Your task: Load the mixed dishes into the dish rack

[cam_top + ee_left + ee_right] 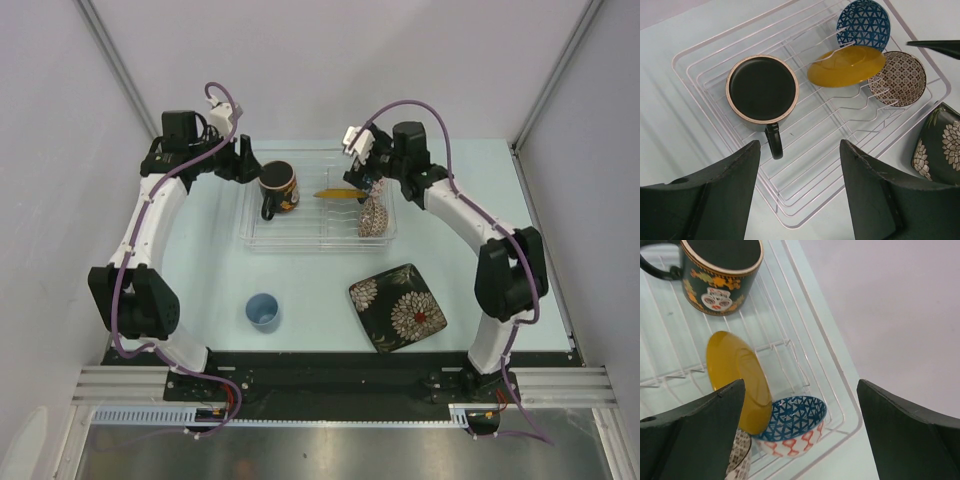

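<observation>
The clear dish rack holds a dark mug at its left, a yellow plate standing on edge, and a beige patterned bowl at its right. In the left wrist view the mug, yellow plate, blue patterned bowl and beige bowl all sit in the rack. The light-blue cup and black floral square plate lie on the table. My left gripper is open and empty above the rack's left end. My right gripper is open and empty above the blue bowl.
The right wrist view shows the mug, the yellow plate leaning on the wire dividers, and the rack's far rim. White walls enclose the table on three sides. The black plate's corner lies close to the rack's near right.
</observation>
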